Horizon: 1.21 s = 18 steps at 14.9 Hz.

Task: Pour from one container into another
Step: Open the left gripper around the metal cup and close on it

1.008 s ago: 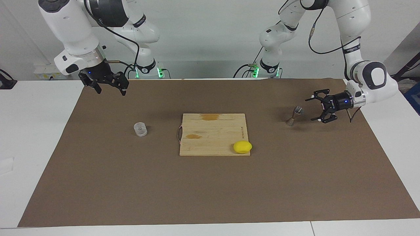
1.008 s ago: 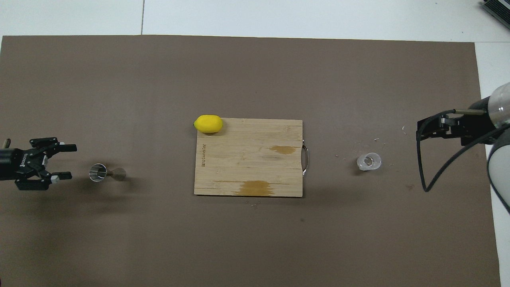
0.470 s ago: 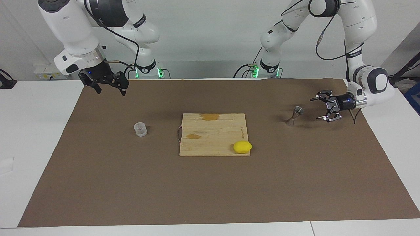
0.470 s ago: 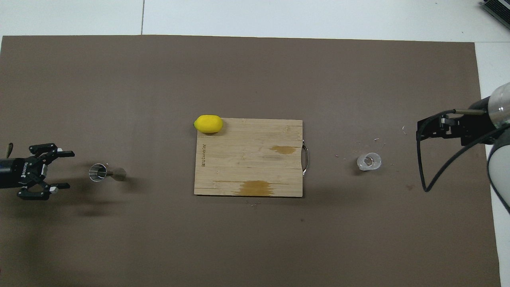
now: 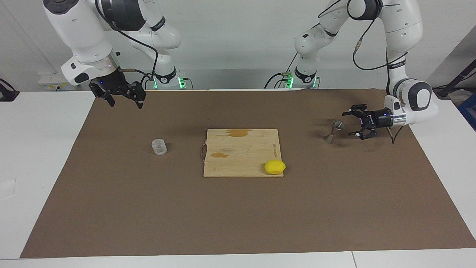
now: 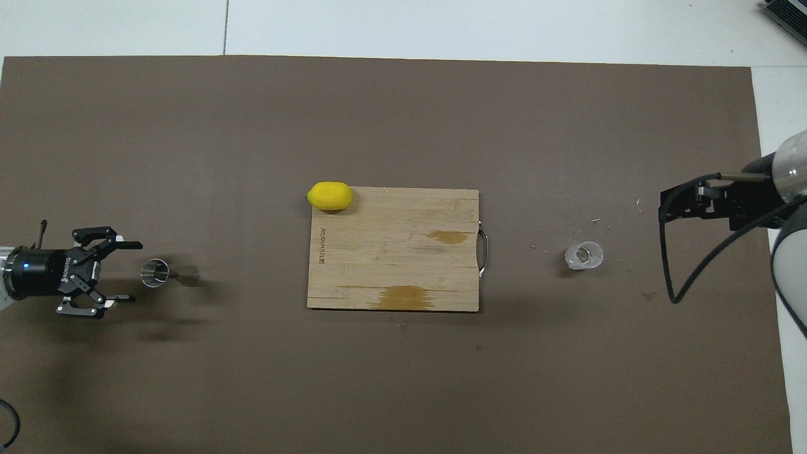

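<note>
Left gripper, fingers spread wide, has closed in sideways on the jigger; not touching yet. Jigger stands upright at the cutting board's 3 o'clock in facing view; clear cup at its 9 o'clock. Right gripper waits raised, fingers apart. Grasp looks imminent.

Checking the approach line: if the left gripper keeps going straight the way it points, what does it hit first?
Most likely the jigger: the open left gripper points sideways at it, low over the mat, with nothing between them. Height match looks close, not certain.
</note>
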Available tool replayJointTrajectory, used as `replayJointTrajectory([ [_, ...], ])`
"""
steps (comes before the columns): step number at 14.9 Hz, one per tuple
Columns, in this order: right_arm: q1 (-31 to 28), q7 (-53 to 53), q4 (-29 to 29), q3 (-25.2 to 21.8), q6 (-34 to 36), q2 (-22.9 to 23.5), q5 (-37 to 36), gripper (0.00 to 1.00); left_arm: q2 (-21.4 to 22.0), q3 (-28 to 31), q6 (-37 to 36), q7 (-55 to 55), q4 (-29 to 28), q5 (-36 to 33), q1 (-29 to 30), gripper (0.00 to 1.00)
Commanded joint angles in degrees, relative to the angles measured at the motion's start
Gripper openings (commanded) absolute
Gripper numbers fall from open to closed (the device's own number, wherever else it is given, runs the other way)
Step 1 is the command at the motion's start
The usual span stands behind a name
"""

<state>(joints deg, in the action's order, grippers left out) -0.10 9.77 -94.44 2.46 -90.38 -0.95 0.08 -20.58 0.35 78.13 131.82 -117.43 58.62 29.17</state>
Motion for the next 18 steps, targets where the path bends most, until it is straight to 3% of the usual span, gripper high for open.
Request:
replayJointTrajectory([
  [1, -0.7, -1.6, -0.3, 0.3, -0.1, -0.3, 1.0, 1.0, 0.3, 0.6, 0.8, 2.3, -2.2, 2.0, -0.6, 1.0],
  [18, -0.7, -1.6, -0.3, 0.3, -0.1, -0.3, 1.0, 1.0, 0.5, 0.7, 3.0, 5.4, -4.8, 4.6, -1.7, 0.97],
])
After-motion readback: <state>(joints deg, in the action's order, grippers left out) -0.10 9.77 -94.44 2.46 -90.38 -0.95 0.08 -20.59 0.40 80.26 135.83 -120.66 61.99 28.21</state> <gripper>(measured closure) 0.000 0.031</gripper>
